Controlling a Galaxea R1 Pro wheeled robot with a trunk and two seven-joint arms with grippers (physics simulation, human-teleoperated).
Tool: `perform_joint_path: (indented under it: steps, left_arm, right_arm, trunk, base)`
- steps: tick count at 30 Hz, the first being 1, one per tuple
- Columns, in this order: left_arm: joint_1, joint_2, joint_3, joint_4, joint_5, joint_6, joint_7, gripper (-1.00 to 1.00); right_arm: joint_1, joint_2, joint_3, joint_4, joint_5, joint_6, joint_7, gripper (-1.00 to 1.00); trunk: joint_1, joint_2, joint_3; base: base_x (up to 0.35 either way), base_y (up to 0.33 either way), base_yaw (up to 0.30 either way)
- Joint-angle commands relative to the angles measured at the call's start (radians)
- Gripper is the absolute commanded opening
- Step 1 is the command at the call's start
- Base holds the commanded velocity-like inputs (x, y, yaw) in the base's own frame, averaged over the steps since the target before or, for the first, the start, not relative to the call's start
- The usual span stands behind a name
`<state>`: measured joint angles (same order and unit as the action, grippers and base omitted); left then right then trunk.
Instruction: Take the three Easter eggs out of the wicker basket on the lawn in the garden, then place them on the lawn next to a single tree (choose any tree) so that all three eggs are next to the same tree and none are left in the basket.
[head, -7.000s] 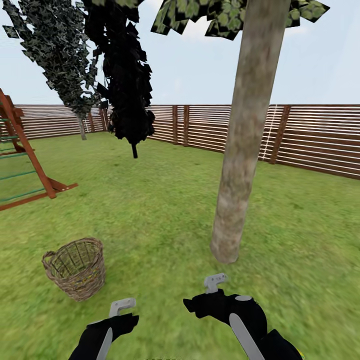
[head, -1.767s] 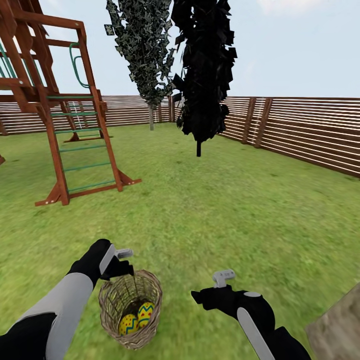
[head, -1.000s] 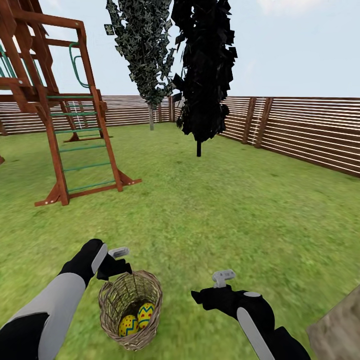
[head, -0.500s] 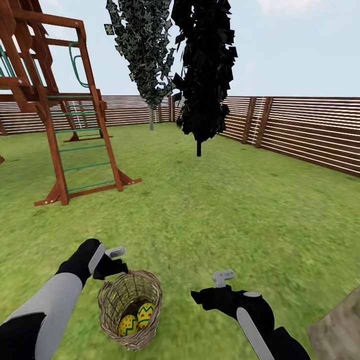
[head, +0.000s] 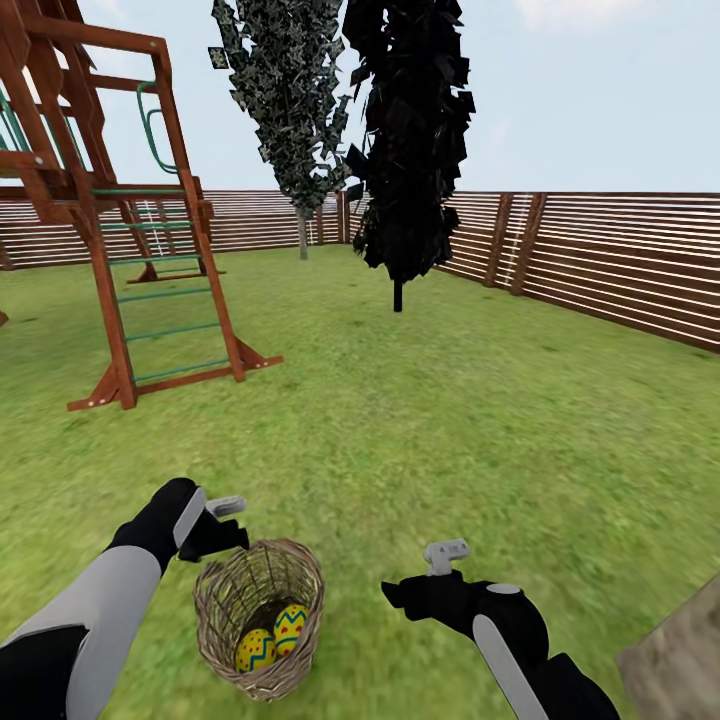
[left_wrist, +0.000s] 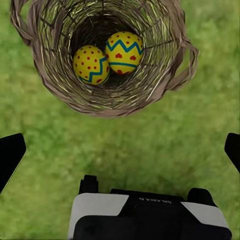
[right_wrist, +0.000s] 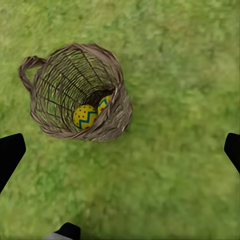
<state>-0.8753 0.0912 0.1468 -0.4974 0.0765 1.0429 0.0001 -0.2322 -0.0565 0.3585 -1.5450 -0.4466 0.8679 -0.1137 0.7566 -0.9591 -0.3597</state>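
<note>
Left tool (head: 222, 522) drawn back left of basket (head: 262, 617), fingers spread, empty. Two eggs (left_wrist: 107, 57) visible inside basket on lawn (head: 480, 440). Right tool (head: 441, 565) hovering right, spread, empty.

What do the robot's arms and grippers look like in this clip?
Both arms are black with light grey panels. The left gripper and right gripper end in black fingers. In the left wrist view, its black body has white side panels and small lettering.
</note>
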Motion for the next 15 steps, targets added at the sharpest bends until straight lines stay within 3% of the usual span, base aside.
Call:
perform_joint_path:
  steps: [1, 5, 15]
  left_arm:
    - [-0.001, -0.001, 0.004, 0.001, 0.003, 0.004, 0.024, 1.0]
    - [-0.001, -0.001, 0.007, 0.003, 0.008, 0.004, 0.075, 1.0]
    - [-0.001, -0.008, 0.008, 0.003, 0.011, 0.004, 0.087, 1.0]
  right_arm:
    - [-0.001, 0.0, 0.002, -0.001, -0.011, 0.003, -0.011, 1.0]
    - [-0.001, 0.001, 0.002, 0.0, -0.011, 0.003, -0.012, 1.0]
    - [-0.001, -0.005, 0.002, -0.002, -0.011, 0.003, -0.01, 1.0]
  trunk:
    - [0.004, -0.008, -0.004]
    - [0.019, -0.036, -0.017]
    - [0.058, -0.106, -0.048]
  base:
    - [0.0, 0.0, 0.0]
    - [0.0, 0.0, 0.0]
    - [0.0, 0.0, 0.0]
